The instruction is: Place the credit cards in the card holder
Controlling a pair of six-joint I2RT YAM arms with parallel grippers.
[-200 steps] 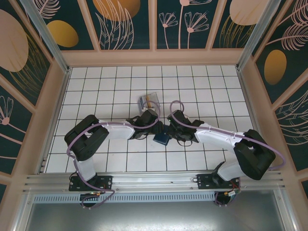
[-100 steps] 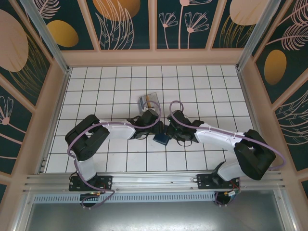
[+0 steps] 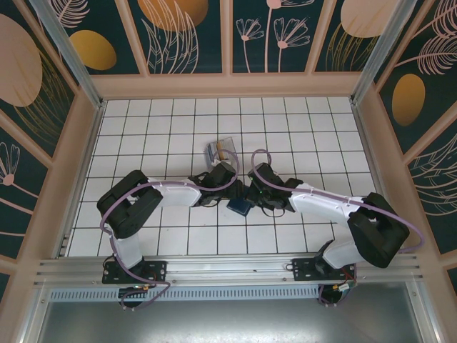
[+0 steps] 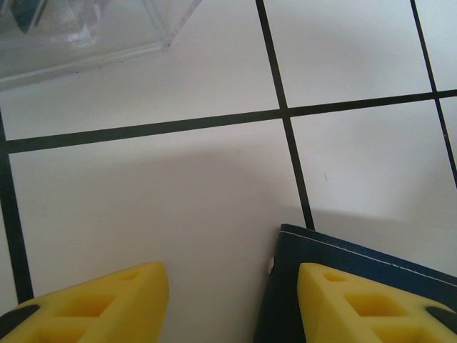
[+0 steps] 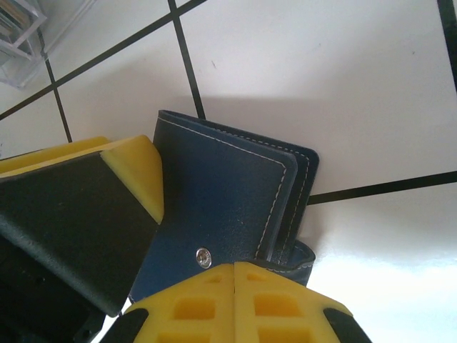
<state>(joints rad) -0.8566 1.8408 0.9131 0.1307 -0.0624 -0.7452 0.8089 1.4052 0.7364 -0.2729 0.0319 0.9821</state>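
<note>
Clear plastic, the box of credit cards stands on the tiled table (image 3: 307, 128) just beyond the two arms; a tan-gold card (image 3: 228, 151) and a darker card (image 3: 212, 151) seem to sit in it, though the overhead view is too small to tell how many. Any further credit cards are hidden; my guess is that they are in the box too; the card holder is the dark blue wallet (image 5: 228, 207), which lies on the tiles near the box, its snap stud showing and its leaves slightly parted at one edge.

The left gripper (image 4: 232, 289) is spread with nothing between its fingers; one finger rests on a corner of the wallet and the other stands over bare tile, so it reads as pinning the wallet down rather than grasping it. The right gripper (image 5: 234, 282) is what has changed: a second ago its jaws stood a little apart, and now the yellow fingers are pressed together at the wallet's parted edge; whether a leaf is caught between them I cannot tell, since that edge runs under the fingers. The wallet itself has hardly moved. For the task this looks like the pinch that begins opening the wallet; if nothing is caught, the pull will come away empty.
</note>
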